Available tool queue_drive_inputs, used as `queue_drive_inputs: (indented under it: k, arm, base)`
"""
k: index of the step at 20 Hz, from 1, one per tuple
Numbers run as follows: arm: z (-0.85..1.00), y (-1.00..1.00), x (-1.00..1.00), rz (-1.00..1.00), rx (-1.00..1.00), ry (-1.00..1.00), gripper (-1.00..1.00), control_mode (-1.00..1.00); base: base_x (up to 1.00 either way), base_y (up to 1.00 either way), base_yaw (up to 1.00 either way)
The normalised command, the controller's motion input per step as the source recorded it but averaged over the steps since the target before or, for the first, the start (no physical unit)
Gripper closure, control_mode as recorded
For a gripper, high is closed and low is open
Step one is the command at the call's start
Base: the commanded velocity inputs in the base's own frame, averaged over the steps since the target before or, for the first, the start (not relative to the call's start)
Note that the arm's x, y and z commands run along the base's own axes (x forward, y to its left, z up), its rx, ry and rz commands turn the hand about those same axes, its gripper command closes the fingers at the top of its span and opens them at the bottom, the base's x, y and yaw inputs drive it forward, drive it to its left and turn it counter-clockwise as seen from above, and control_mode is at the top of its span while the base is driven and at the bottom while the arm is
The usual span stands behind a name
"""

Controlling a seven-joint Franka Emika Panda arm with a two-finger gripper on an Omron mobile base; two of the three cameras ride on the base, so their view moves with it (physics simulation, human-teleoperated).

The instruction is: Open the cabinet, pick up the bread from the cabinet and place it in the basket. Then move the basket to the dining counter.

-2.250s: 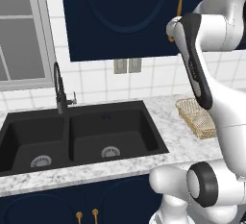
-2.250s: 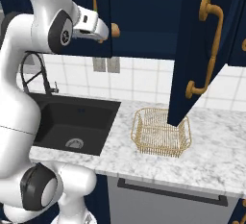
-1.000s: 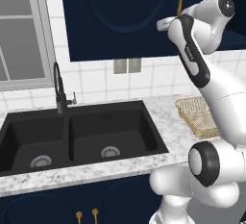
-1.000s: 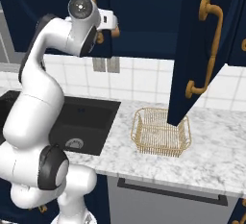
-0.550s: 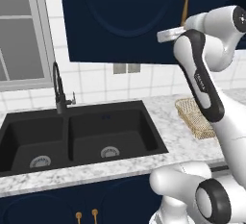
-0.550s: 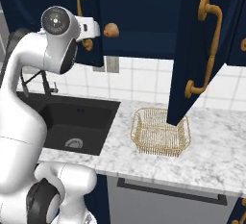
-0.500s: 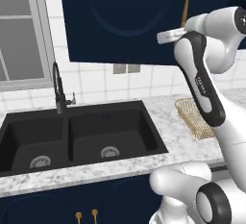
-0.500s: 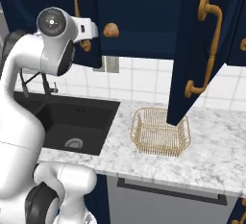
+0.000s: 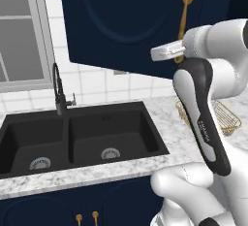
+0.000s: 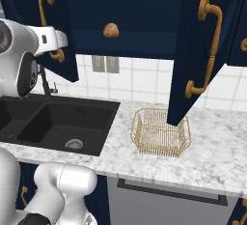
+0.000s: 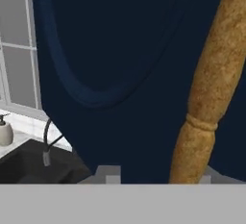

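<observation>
Navy doors now stand apart on the cabinet [image 10: 125,16]: against the frames from two seconds back, its left door [image 9: 131,21] has swung outward and stands well off the cabinet face, so the inside is exposed and the opening step looks close to done. Nearest the base, the black sink [image 9: 72,137] lies in the marble surface [image 10: 212,156], and the basket [image 10: 161,132] rests on that surface at about 3 o'clock from the sink, under the lower edge of the right door [image 10: 202,50]. Farther back and higher, the bread [image 10: 111,30] is a small brown lump inside the cabinet, at roughly 11 o'clock from the basket. The hand [image 9: 167,53] has moved outward with the opening door and sits against the left door's brass handle [image 11: 211,88]; the hand view has the handle pressed up close at 3 o'clock. Whether the fingers are clenched on it or released I cannot tell. Reaching for the bread would likely come next.
</observation>
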Motion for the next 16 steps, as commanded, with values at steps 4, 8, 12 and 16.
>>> queue_drive_inputs:
  k: [4, 8, 12, 16]
  arm:
    - [0.01, 0.45, -1.00, -0.07, 0.00, 0.00, -1.00, -1.00]
    - [0.42, -0.54, -0.88, -0.01, 0.11, 0.00, -1.00, -1.00]
    - [0.38, -0.92, -0.81, 0.00, 0.28, 0.00, -1.00, -1.00]
    - [0.23, -1.00, 0.11, -0.02, 0.32, 0.05, -1.00, -1.00]
  base:
    - [0.00, 0.00, 0.00]
    - [0.00, 0.00, 0.00]
    - [0.00, 0.00, 0.00]
    - [0.00, 0.00, 0.00]
